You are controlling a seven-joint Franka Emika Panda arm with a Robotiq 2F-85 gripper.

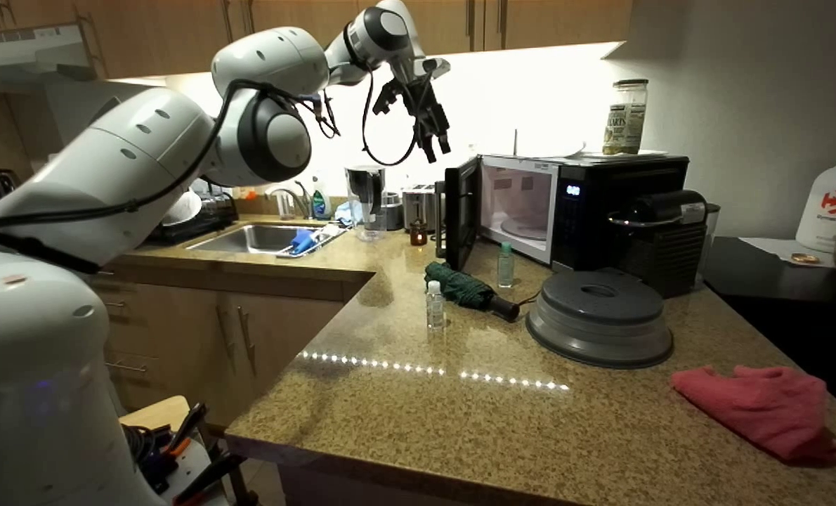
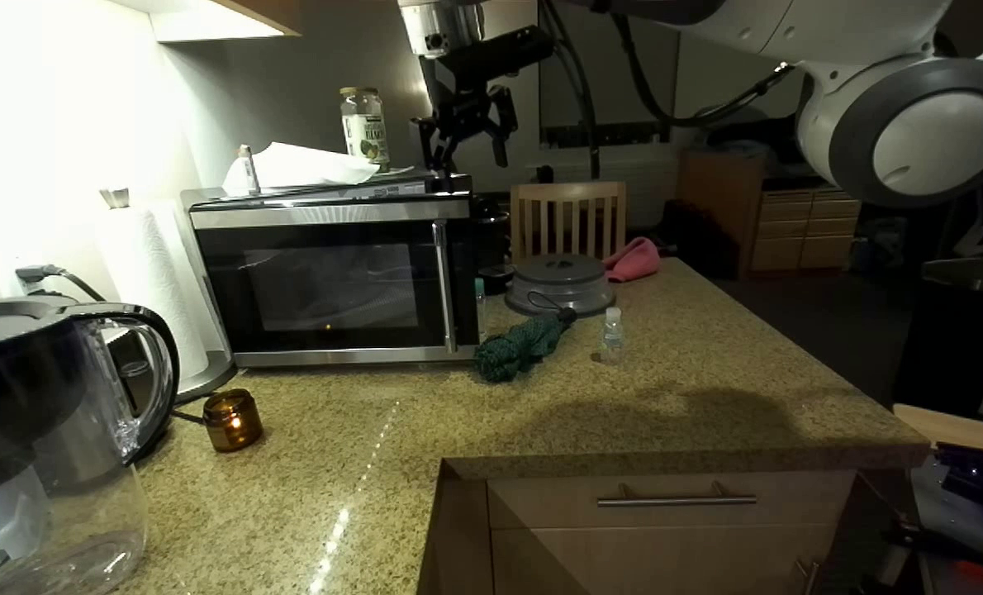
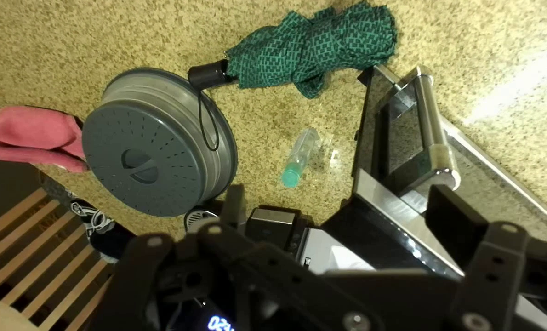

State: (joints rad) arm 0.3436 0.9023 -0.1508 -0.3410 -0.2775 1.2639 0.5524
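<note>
The black pincer (image 3: 344, 209) is spread wide and hangs high near the open door (image 1: 467, 211) of a black-and-steel box-shaped microwave (image 1: 572, 225) on the speckled tan stone tabletop (image 1: 425, 422). A folded green patterned fabric umbrella (image 3: 310, 48) lies beside the door; between umbrella and microwave stands a clear plastic bottle (image 3: 301, 155) with a green cap. A round grey plastic cover (image 3: 163, 147) sits near the umbrella.
</note>
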